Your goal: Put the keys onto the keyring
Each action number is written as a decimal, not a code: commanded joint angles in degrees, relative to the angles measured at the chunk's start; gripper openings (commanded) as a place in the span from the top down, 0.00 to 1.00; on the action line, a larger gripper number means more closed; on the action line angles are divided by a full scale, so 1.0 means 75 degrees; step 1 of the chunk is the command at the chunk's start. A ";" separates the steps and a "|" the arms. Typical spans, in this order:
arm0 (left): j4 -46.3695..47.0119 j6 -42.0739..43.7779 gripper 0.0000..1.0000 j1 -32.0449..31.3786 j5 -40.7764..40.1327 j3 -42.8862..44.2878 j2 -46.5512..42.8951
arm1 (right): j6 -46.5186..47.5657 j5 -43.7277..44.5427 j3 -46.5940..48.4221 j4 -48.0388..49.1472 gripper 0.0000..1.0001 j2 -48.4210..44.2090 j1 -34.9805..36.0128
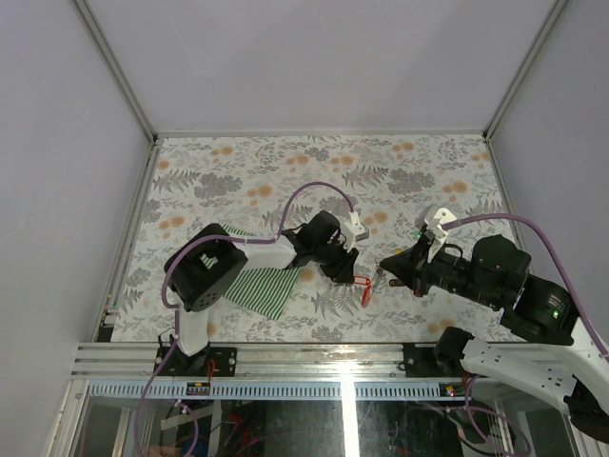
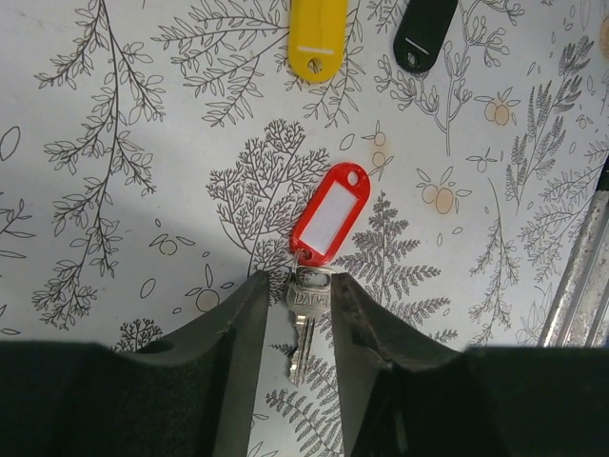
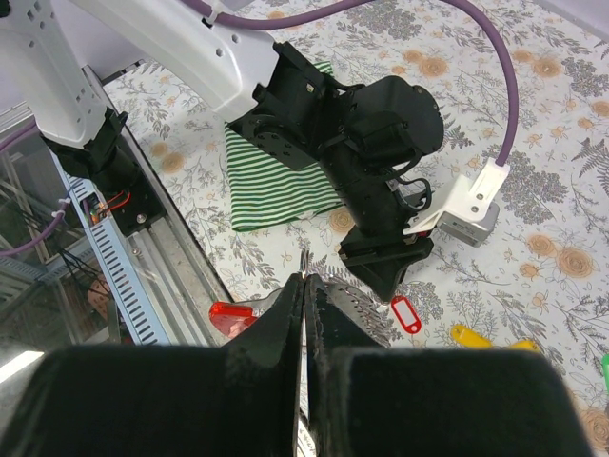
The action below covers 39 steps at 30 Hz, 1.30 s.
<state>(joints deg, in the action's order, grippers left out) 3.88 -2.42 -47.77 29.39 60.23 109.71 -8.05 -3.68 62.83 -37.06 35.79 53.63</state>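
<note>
A silver key (image 2: 306, 319) lies flat on the floral table, joined to a red tag with a white label (image 2: 329, 212). My left gripper (image 2: 297, 278) is open, with its jaws either side of the key's head; the right one touches it and a narrow gap shows on the left. In the overhead view the left gripper (image 1: 350, 271) points down at that spot. My right gripper (image 3: 304, 281) is shut on the keyring, a thin metal sliver (image 3: 303, 259) poking from the tips, with its red strap (image 3: 233, 317) beside the fingers. More keys show as a yellow tag (image 2: 317, 38) and a black tag (image 2: 423, 33).
A green-striped cloth (image 1: 262, 288) lies under the left arm. The metal rail (image 1: 314, 357) runs along the near table edge. The right gripper (image 1: 385, 262) faces the left one at close range. Yellow tags (image 3: 471, 335) lie on the table to the right of the left gripper.
</note>
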 commanded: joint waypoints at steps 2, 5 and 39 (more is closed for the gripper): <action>0.0217 0.0193 0.71 0.0056 0.0177 0.0131 0.0189 | -0.0083 0.0003 0.0348 0.0241 1.00 0.0076 0.0034; 0.0239 0.0161 0.74 0.0047 0.0186 0.0161 0.0217 | -0.0074 0.0003 0.0330 0.0237 1.00 0.0087 0.0035; 0.0804 -0.0632 1.00 0.0045 -0.0361 -0.0561 -0.1811 | 0.0173 0.0308 0.0451 0.0100 1.00 -0.0141 0.0037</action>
<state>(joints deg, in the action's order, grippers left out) 5.91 -4.71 -47.77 29.50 57.28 101.32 -7.94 -3.40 62.85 -38.26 35.64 53.63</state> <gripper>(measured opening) 0.010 0.010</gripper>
